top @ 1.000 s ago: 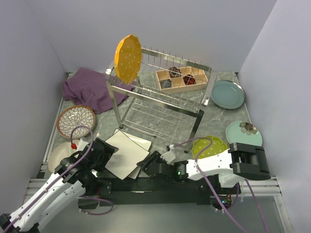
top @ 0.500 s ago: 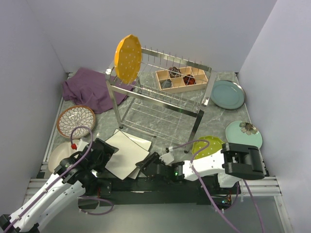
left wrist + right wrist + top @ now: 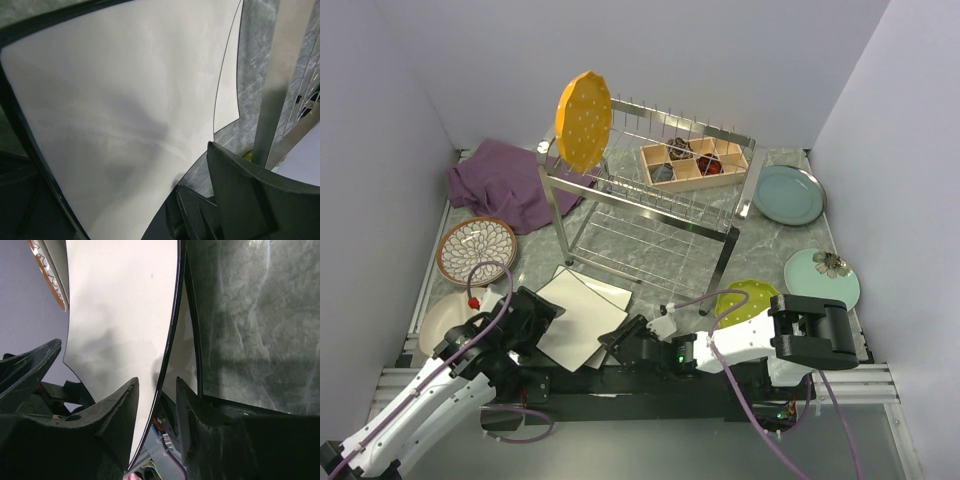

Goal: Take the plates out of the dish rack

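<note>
The dish rack (image 3: pixel 650 195) holds one orange plate (image 3: pixel 584 120) upright at its left end. Two cream square plates (image 3: pixel 582 315) lie stacked in front of it. My left gripper (image 3: pixel 538 308) is open at their left edge; one finger (image 3: pixel 240 195) shows beside the top plate (image 3: pixel 125 100). My right gripper (image 3: pixel 618 340) is at their near right corner. Its jaws (image 3: pixel 157 381) straddle the top plate's dark rim (image 3: pixel 172 330) with small gaps either side. On the table lie a patterned plate (image 3: pixel 476 249), a cream one (image 3: pixel 442 325), a yellow-green one (image 3: pixel 750 300), a mint one (image 3: pixel 820 275) and a teal one (image 3: pixel 788 194).
A wooden compartment box (image 3: pixel 693 163) sits on the table behind the rack's right half. A purple cloth (image 3: pixel 500 182) is bunched at the back left. Walls close in on three sides. The rack's tall legs (image 3: pixel 724 262) stand just behind the square plates.
My right arm has slid left, and its jaws have narrowed around the top square plate's edge. The left arm has not moved.
</note>
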Action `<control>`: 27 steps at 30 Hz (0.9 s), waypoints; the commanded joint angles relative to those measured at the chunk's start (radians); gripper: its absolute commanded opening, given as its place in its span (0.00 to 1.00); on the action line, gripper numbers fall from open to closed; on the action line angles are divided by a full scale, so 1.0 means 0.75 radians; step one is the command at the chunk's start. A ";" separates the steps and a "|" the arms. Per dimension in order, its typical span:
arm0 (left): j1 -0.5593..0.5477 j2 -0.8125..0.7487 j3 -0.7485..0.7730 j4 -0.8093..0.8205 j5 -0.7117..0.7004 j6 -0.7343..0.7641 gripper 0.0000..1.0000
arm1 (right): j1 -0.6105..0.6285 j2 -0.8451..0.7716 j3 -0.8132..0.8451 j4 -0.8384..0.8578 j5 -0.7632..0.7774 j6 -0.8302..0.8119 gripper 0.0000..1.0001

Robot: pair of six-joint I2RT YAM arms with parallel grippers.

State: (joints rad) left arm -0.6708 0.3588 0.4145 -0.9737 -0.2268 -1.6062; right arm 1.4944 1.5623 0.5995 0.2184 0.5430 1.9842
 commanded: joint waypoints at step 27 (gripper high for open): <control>0.005 0.010 0.094 -0.064 -0.060 -0.010 0.99 | -0.011 -0.019 -0.124 0.079 0.264 0.163 0.00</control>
State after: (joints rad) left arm -0.6708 0.3630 0.4011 -0.9977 -0.2131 -1.6108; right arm 1.4940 1.5856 0.5346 0.3054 0.6395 2.0148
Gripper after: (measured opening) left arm 0.986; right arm 0.022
